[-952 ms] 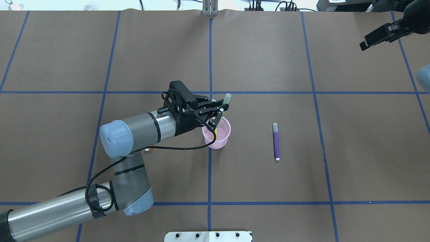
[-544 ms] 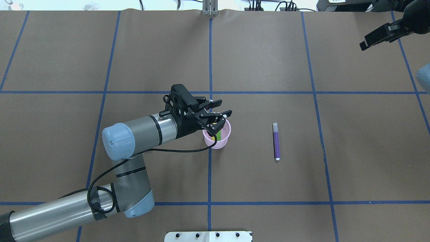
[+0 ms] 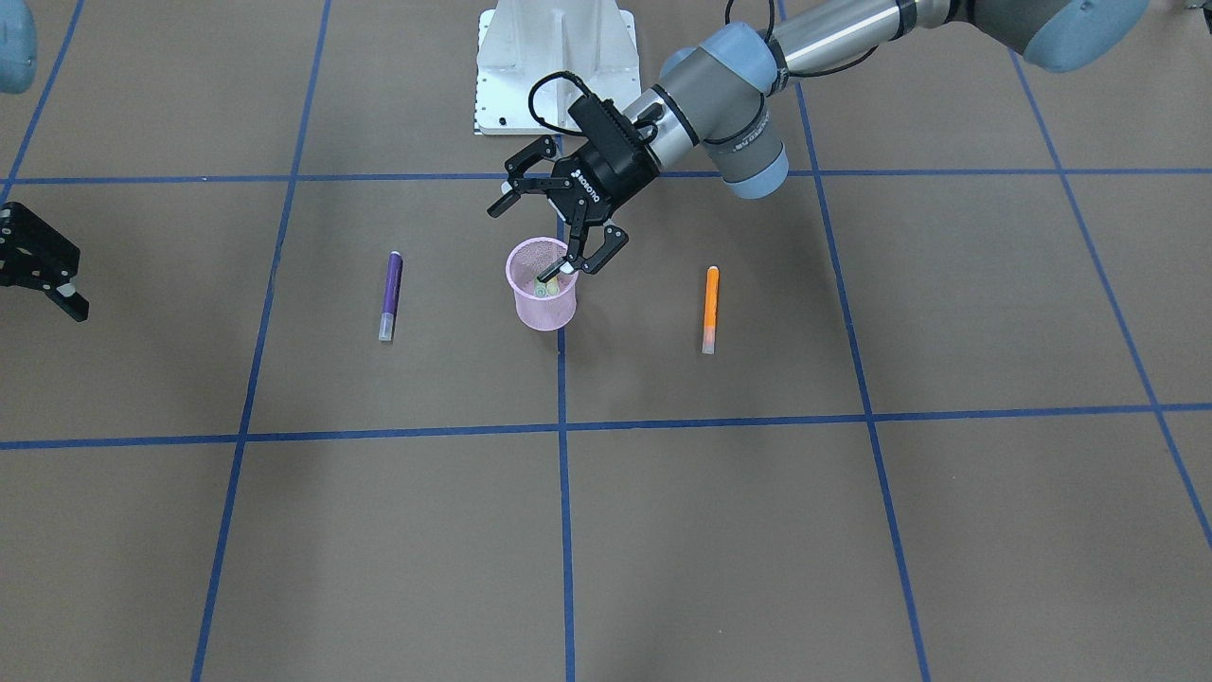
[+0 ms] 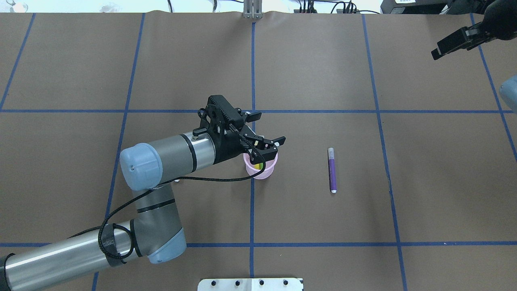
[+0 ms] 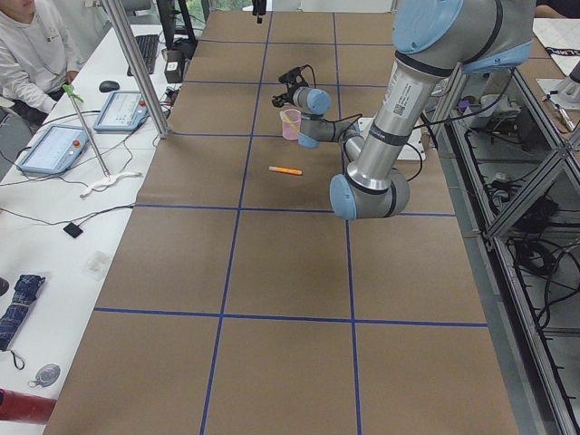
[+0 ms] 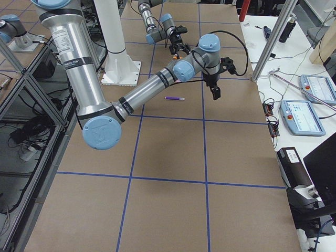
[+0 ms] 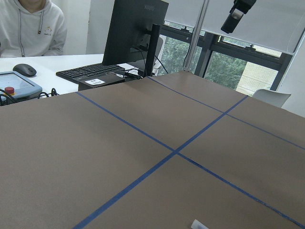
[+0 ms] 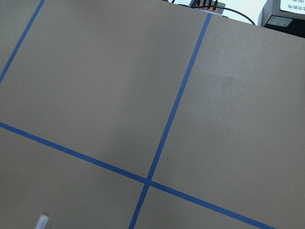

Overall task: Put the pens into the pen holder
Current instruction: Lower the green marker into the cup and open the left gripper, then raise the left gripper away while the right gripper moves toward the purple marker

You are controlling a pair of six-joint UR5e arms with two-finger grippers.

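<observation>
The pink mesh pen holder (image 4: 263,172) stands upright near the table's middle and also shows in the front view (image 3: 544,308). A green and a yellowish pen (image 3: 546,283) stand inside it. My left gripper (image 4: 269,132) is open and empty just above the holder's rim, also seen in the front view (image 3: 532,239). A purple pen (image 4: 332,169) lies flat to the holder's right. An orange pen (image 3: 710,305) lies flat on the holder's other side, mostly hidden under my left arm in the overhead view. My right gripper (image 3: 68,284) is open and empty, far off at the table's edge.
The white robot base (image 3: 554,66) stands at the table's near edge. Blue tape lines divide the brown table cover. An operator (image 5: 27,45) sits by a side table with control tablets and metal posts beyond the far edge.
My left gripper held the green pen over the holder, opened and let it drop in. It has since risen slightly. The right arm has barely moved.
</observation>
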